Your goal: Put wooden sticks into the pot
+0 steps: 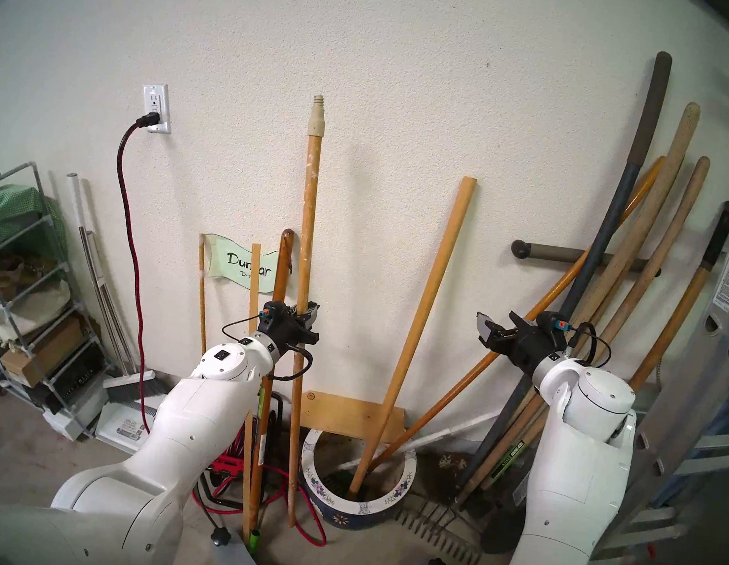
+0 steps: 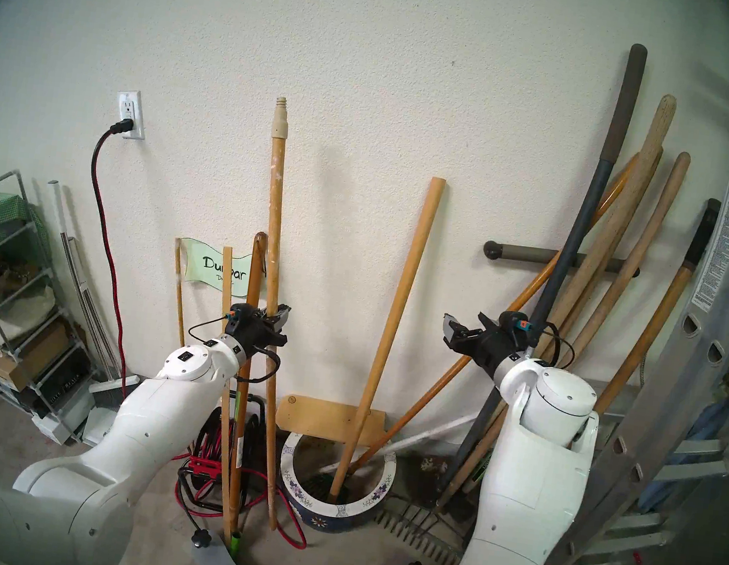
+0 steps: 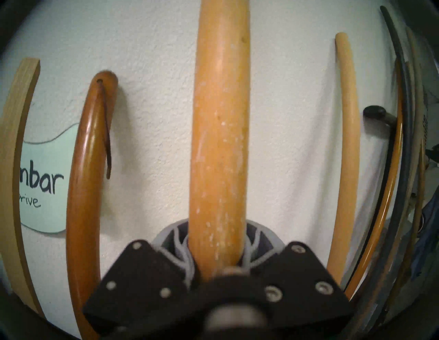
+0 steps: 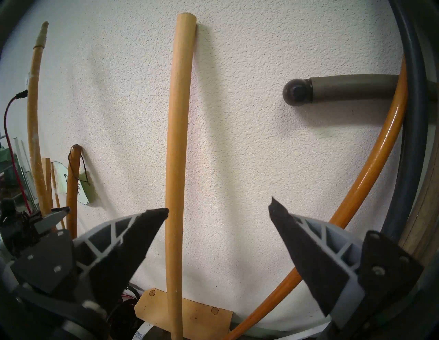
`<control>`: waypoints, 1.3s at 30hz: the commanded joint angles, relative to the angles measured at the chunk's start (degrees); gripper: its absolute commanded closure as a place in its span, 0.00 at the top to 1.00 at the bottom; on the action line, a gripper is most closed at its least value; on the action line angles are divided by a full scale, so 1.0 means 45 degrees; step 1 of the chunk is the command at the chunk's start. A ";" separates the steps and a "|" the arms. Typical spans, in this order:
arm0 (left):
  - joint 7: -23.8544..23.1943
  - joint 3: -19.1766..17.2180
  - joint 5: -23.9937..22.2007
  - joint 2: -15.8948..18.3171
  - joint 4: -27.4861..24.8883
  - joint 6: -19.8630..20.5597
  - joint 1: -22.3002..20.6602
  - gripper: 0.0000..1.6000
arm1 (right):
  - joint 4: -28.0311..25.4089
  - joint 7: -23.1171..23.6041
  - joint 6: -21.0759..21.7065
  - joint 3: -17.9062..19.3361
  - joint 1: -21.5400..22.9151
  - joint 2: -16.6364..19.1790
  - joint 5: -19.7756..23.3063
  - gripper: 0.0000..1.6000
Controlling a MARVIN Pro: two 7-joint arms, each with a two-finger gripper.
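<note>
Head stereo left, centre frame: left gripper (image 1: 307, 313) clamping paint-flecked stick (image 1: 308, 240), lower end standing outside pot (image 1: 392, 497); plain stick (image 1: 422, 324) leaning inside pot, lower centre; right gripper (image 1: 493, 329) gaping wide, empty, right of centre.

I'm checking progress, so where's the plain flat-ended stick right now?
In the head view the plain stick stands right of centre with its lower end inside the pot, its top leaning on the wall.
</note>
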 commanded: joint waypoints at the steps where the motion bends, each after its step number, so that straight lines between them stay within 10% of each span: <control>1: -0.0661 -0.0209 -0.0615 -0.0242 -0.1536 -0.0563 -0.0029 0.00 | -0.0027 0.0007 -0.0004 -0.0018 0.0012 0.0009 -0.0009 1.00; 19: -0.2019 -0.0576 -0.1952 -0.0852 -0.4322 -0.0792 -0.0534 0.00 | -0.0023 0.0007 -0.0019 -0.0011 0.0014 -0.0001 -0.0006 1.00; 39: -0.2735 -0.0163 -0.3384 -0.1484 -0.7783 0.1505 -0.0388 0.00 | -0.0028 0.0011 -0.0028 -0.0012 0.0013 -0.0003 -0.0015 1.00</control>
